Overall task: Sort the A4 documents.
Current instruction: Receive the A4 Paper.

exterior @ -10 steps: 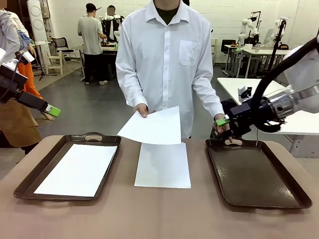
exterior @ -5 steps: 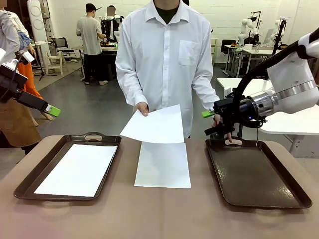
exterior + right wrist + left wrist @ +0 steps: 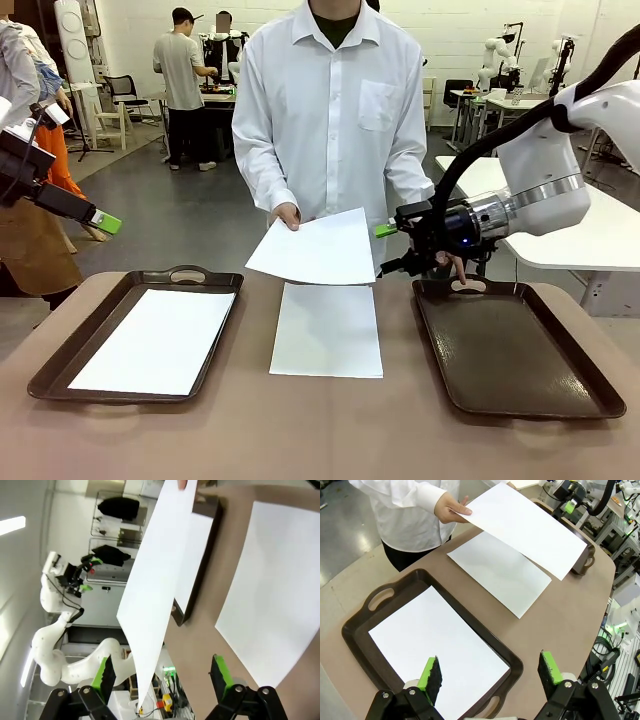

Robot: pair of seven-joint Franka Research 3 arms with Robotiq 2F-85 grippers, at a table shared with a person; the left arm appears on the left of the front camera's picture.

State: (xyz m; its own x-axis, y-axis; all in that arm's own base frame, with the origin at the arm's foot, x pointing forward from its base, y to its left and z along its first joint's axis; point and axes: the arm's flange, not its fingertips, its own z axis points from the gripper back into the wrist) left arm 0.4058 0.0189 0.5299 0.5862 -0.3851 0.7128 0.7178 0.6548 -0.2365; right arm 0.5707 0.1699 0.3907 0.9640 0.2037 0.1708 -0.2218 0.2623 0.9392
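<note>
Where the front camera is looking: across the desk (image 3: 320, 440) at a person in a white shirt.
held sheet (image 3: 315, 250): hanging tilted in the air above the desk; the person's hand (image 3: 286, 216) is gripping its far left corner.
middle sheet (image 3: 327, 330): lying flat on the desk between the two trays, partly under the held sheet.
left tray (image 3: 45, 385): carrying a third sheet (image 3: 155, 340), which is lying flat inside.
right tray (image 3: 510, 360): showing its bare dark floor; the other hand (image 3: 452, 266) is resting at its far handle.
right tool (image 3: 386, 250): fingers spread, hovering just beside the held sheet's right edge, pinching nothing.
left tool (image 3: 106, 222): hanging off the desk's left side, well apart from all sheets.

From the left wrist:
left tool (image 3: 490, 672): fingers spread wide, gripping nothing, hovering above one end of the left tray (image 3: 355, 630).
third sheet (image 3: 435, 645): lying inside that tray.
middle sheet (image 3: 500, 572): lying beyond, on the desk.
held sheet (image 3: 530, 525): hanging above it.

From the right wrist:
right tool (image 3: 162, 675): fingers spread.
held sheet (image 3: 160, 580): showing nearly edge-on, its near corner pointing between the fingers; contact, cannot tell.
middle sheet (image 3: 275, 590): lying flat on the desk.
</note>
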